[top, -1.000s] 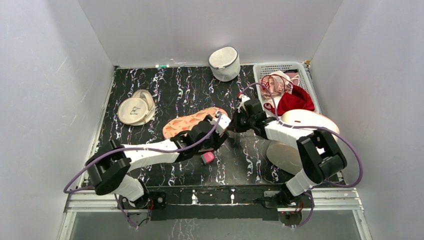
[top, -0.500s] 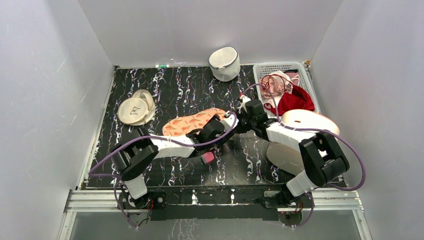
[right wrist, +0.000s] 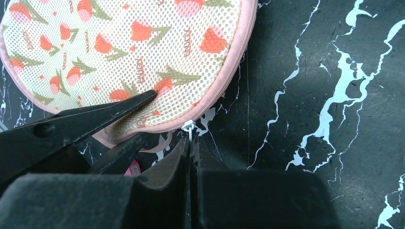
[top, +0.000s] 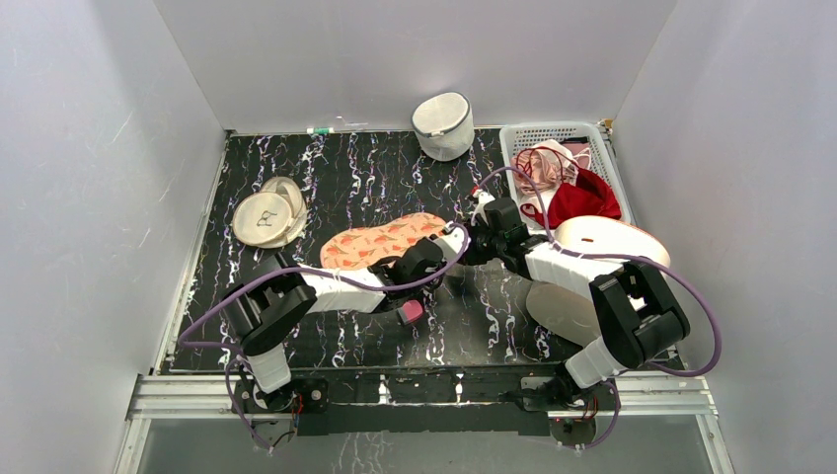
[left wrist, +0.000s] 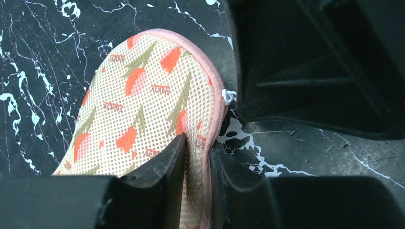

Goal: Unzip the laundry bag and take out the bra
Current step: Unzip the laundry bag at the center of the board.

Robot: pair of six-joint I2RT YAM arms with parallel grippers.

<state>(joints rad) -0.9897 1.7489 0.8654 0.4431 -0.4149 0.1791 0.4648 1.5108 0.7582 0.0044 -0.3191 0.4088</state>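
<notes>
The laundry bag (top: 380, 242) lies flat mid-table, peach mesh with red-orange leaf print and a pink zip edge; it also shows in the left wrist view (left wrist: 143, 100) and the right wrist view (right wrist: 124, 52). My left gripper (left wrist: 197, 157) is shut on the bag's near right edge, pinching fabric and zip (top: 419, 259). My right gripper (right wrist: 191, 143) is shut on the white zip pull (right wrist: 188, 127) at the bag's right end (top: 472, 235). The zip looks closed. The pale pink bra is in the white basket.
A white cylindrical mesh bag (top: 443, 124) stands at the back. A white basket (top: 604, 148) at back right holds a dark red garment (top: 580, 197) and pale straps. A cream round pouch (top: 266, 213) lies left. A small pink tag (top: 411, 312) lies near the front.
My left arm has moved down and slightly right, and its gripper has closed on the bag's right edge. The bag has flattened and shifted slightly. The right gripper has stayed at the bag's right end.
</notes>
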